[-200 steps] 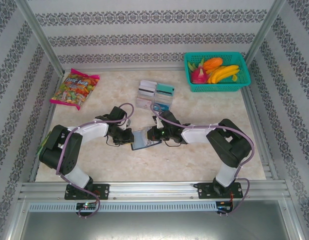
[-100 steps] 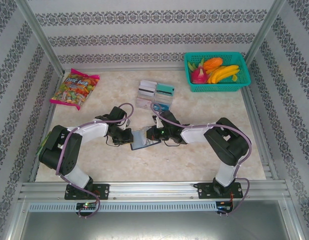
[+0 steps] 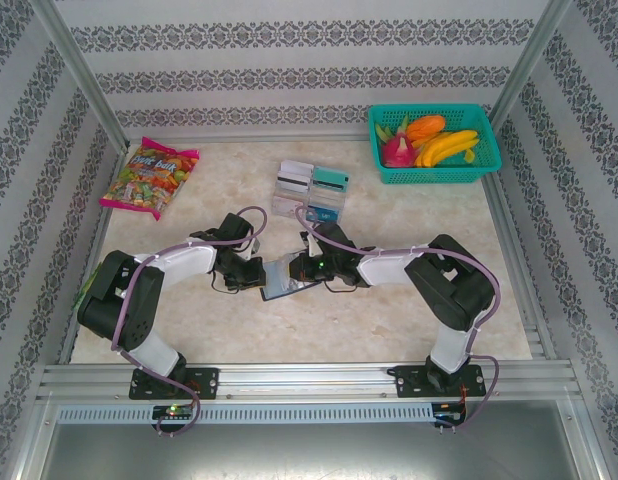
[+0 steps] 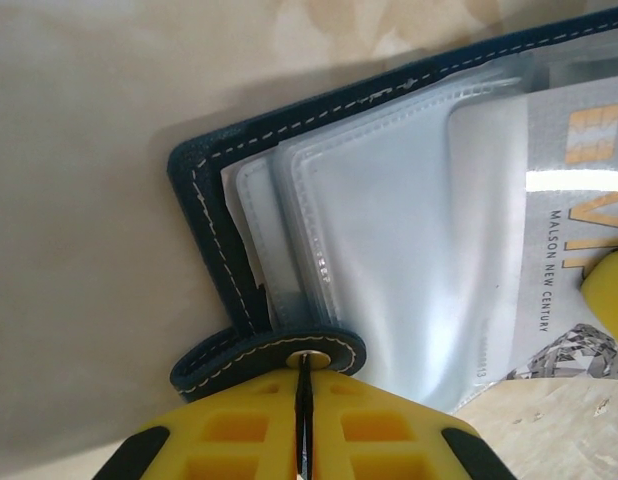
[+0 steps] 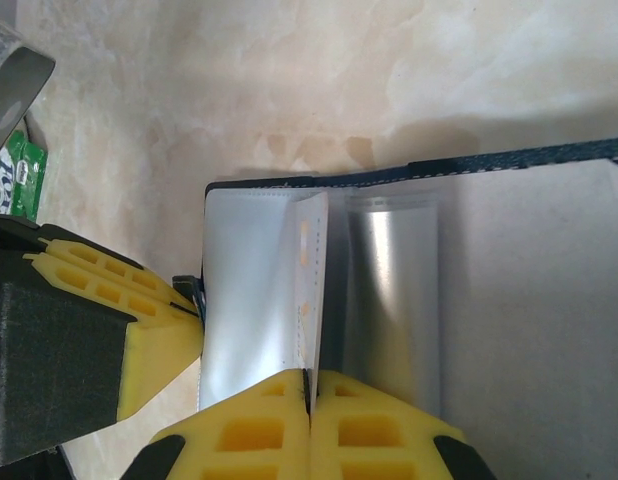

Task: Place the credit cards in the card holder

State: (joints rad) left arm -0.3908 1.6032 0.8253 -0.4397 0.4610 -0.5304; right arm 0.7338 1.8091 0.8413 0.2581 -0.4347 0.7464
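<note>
Opening the holder's sleeves — the cards are not yet touched.

The left gripper (image 4: 304, 385) is pinched tight on the snap tab (image 4: 269, 355) of the holder (image 4: 204, 200), which lies open between the two grippers with its clear sleeves (image 4: 389, 250) fanned just ahead of the fingers. The right gripper (image 5: 311, 385) is clamped on the edge of one of those sleeves. The cards (image 3: 311, 190) sit in a small group well beyond both grippers — none of them stowed. My reading is that the job is at an early stage, with the sleeves being opened and several cards yet to fetch.
</note>
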